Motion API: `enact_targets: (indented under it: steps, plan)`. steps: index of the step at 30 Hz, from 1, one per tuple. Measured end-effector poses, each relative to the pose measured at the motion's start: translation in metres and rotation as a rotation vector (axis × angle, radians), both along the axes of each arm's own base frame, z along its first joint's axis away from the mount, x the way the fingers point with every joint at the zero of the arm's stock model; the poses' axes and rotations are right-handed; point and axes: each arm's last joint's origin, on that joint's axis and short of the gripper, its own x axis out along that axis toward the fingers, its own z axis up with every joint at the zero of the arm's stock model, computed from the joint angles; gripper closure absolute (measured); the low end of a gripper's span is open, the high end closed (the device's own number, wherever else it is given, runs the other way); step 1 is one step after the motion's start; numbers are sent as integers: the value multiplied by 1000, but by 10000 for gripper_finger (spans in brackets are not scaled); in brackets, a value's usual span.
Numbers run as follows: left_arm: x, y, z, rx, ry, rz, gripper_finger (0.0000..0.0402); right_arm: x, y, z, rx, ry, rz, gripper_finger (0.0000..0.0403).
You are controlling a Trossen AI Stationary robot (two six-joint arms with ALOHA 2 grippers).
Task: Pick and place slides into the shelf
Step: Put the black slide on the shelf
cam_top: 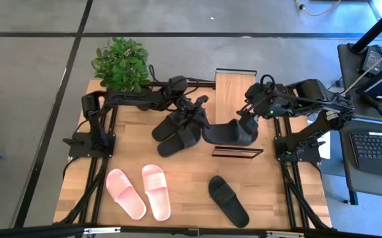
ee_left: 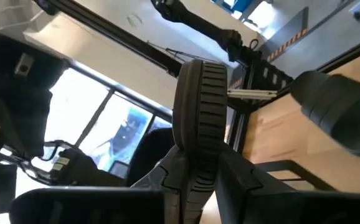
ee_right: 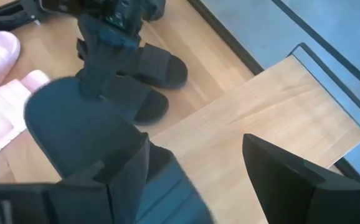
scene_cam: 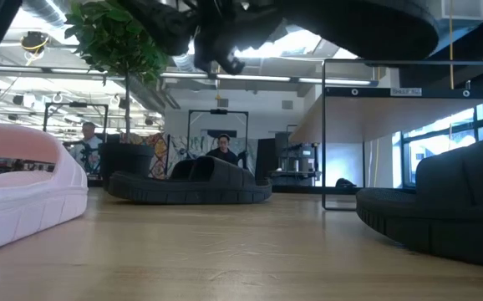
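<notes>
Beside the shelf [cam_top: 235,89]: every place below is given relative to this small rack with a light board top and thin black frame, standing at the far middle of the table [cam_top: 290,192].
Table: wooden, carrying the shelf, the slides and both arm bases.
Left arm: reaches toward the shelf's near left side.
Right arm: reaches in from the shelf's right.
Held black slide [cam_top: 230,134]: lifted above the table just in front of the shelf, between the two grippers.
Left gripper [cam_top: 201,120]: fingers clamped on one end of the held black slide, seen edge-on between them in the left wrist view.
Right gripper [cam_top: 249,119]: fingers spread wide, one on each side of the held slide's other end; contact cannot be told.
Two black slides [cam_top: 174,134]: lying side by side left of the shelf.
Pink slides [cam_top: 139,192]: a pair, well in front and left.
Lone black slide [cam_top: 228,200]: well in front of the shelf.
</notes>
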Motion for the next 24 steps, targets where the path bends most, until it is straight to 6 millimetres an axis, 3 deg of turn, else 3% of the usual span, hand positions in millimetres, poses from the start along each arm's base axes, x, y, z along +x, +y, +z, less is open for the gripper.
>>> enact_targets:
  steps: [10, 24]
  plan:
    - [17, 6, -27, -39, 39, 10, 357, 0, 0, 0, 17, -12, -23, 146]
    - [30, 11, -50, -94, 132, 29, 349, 0, -1, 0, 10, -25, -53, 146]
